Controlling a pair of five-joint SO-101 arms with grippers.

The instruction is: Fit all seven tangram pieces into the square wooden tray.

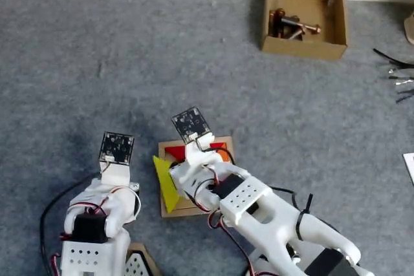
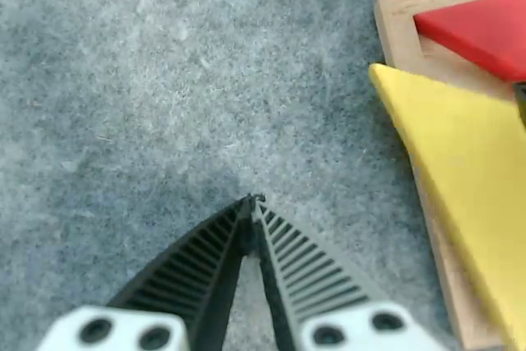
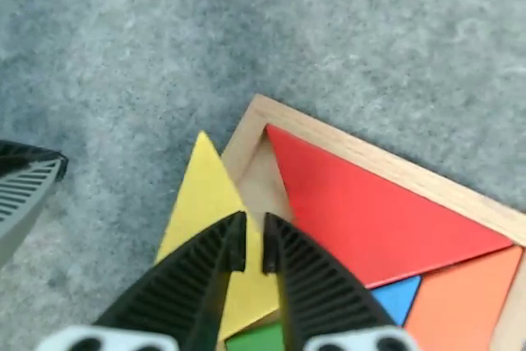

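While, from above, the yellow triangle (image 1: 165, 184) lay across the rim of the wooden tray (image 1: 173, 212) on the grey-covered desk (image 1: 97, 63), a cardboard box (image 1: 304, 48) stood well apart. Left wrist: the left hand (image 2: 255, 203) was pressed together beside the tray. Right wrist: the right hand (image 3: 253, 244), barely parted above the triangle, likely needed to slide it flat toward the red piece (image 3: 362, 211).

A grey carpeted table (image 1: 97, 50) carries a wooden tray (image 1: 228, 140) near 6 o'clock, a cardboard box (image 1: 304, 44) at 1 o'clock and black cables (image 1: 394, 63) at 3 o'clock.
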